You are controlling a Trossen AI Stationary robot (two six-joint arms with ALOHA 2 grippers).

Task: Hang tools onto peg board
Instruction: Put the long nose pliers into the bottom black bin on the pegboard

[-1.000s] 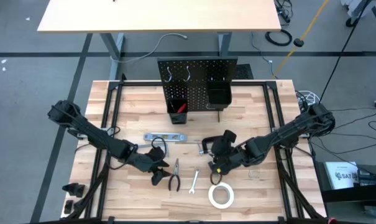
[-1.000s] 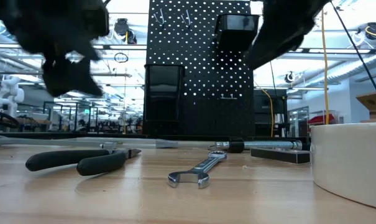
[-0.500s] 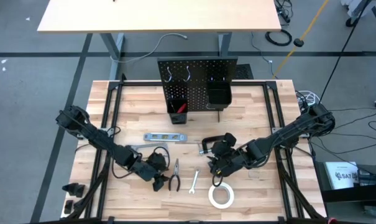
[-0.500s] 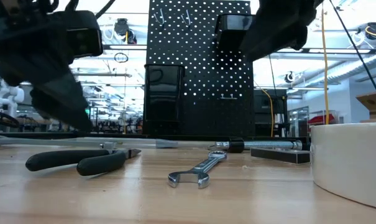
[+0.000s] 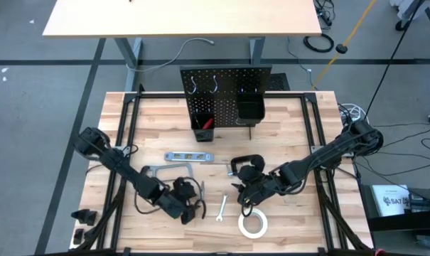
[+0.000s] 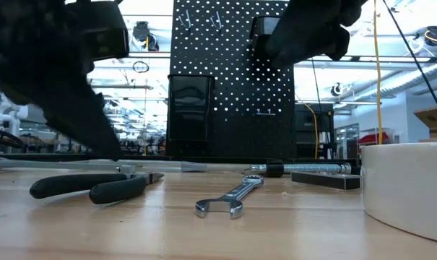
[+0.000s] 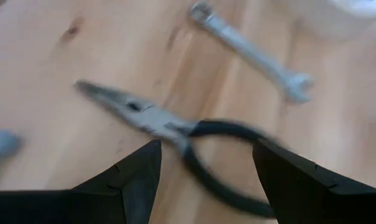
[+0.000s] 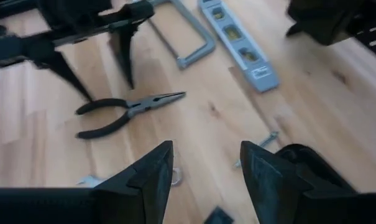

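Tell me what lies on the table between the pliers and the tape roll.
The wrench lies between the pliers and the tape roll, apart from both. The high view shows it, and the low view confirms it.

- In your high view the left gripper (image 5: 188, 207) covers most of the pliers (image 5: 200, 193).
- In your low view the white tape roll (image 6: 409, 185) is cut off by the right edge.
- Your left wrist view is motion-blurred; the wrench (image 7: 250, 51) shows only as a soft outline.
- The C-clamp (image 8: 315, 176) is cropped in the right wrist view.
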